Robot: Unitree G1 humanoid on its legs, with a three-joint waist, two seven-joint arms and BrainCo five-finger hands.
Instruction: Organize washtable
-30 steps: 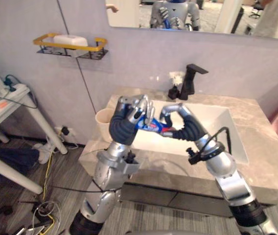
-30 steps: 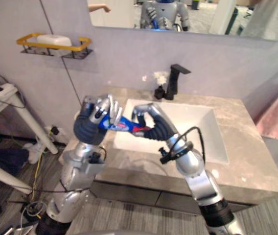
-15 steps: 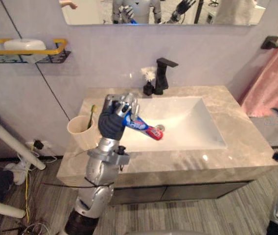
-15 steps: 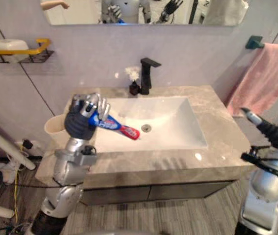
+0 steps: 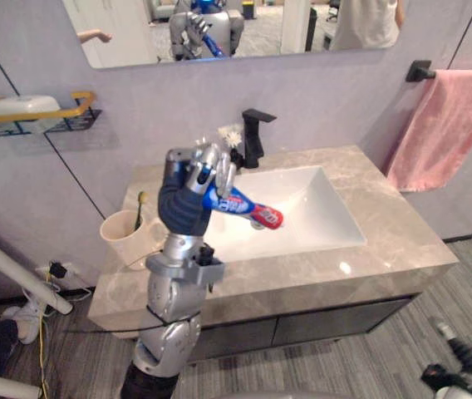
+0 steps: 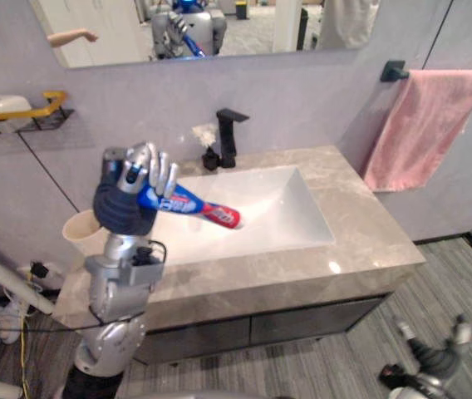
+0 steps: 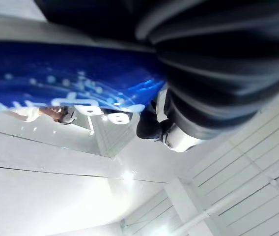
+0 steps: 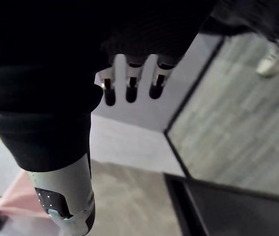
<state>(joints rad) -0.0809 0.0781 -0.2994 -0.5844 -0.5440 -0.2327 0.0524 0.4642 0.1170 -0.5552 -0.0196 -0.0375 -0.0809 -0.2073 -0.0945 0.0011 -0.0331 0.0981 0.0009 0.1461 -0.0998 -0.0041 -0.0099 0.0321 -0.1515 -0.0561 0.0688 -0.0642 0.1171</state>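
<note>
My left hand [image 5: 188,199] is raised over the left part of the counter, shut on a blue toothpaste tube [image 5: 244,205] with a red end. The tube slants down to the right over the white sink basin [image 5: 307,218]. Up close, the blue tube [image 7: 56,73] lies across the left palm. A beige cup [image 5: 124,238] with a toothbrush [image 5: 140,206] in it stands on the counter's left end, just left of that hand. My right hand [image 6: 431,359] hangs low by the floor at the lower right, its fingers [image 8: 129,84] straight and holding nothing.
A black faucet [image 5: 253,137] stands behind the basin beside a small white flower. A pink towel [image 5: 445,125] hangs on the right wall. A yellow-rimmed wire shelf [image 5: 28,120] with a white soap is on the left wall. The marble counter [image 5: 402,249] stretches to the right.
The camera has swung right. My right hand has let go of the tube and dropped down to the lower right. The left hand keeps the tube raised.
</note>
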